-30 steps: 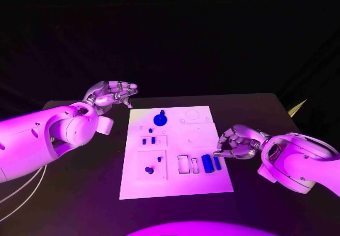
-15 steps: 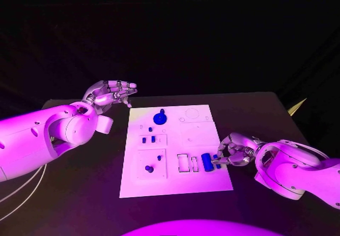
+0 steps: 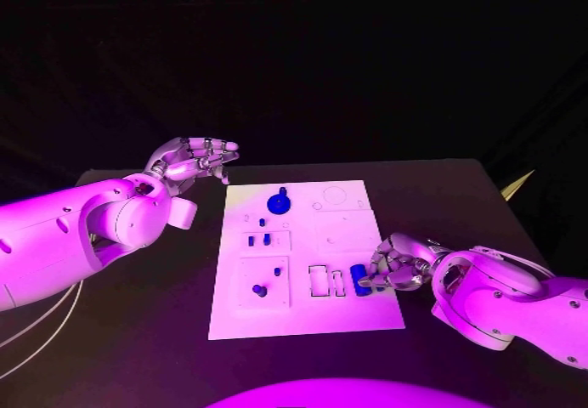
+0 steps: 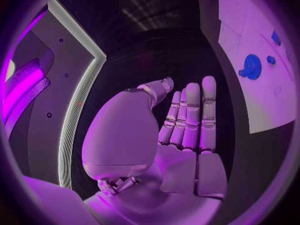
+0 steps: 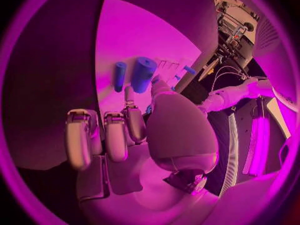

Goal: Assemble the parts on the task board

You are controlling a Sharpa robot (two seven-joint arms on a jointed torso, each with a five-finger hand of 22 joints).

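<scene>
— What is the right hand [image 3: 398, 265] doing?
— It is moving down and inward, still well above the right edge of the white board [image 3: 349, 316], fingers curled in. A fingertip [image 5: 127, 93] is reaching toward the big blue cylinder [image 3: 360, 280], but I cannot tell whether it is touching or gripping it.
— And the slimmer blue piece [image 5: 119, 76]?
— It is lying just beside the cylinder, parallel to it.
— The left hand [image 3: 193, 160]?
— It is hovering off the board's far left corner, holding nothing, fingers straight and close together, thumb alongside.
— Anything else on the board?
— A round blue knob [image 3: 278, 204] is sitting near the far edge, with smaller blue pieces [image 3: 258, 291] along the left side. The board is lying mid-bench [image 3: 147, 289].
</scene>
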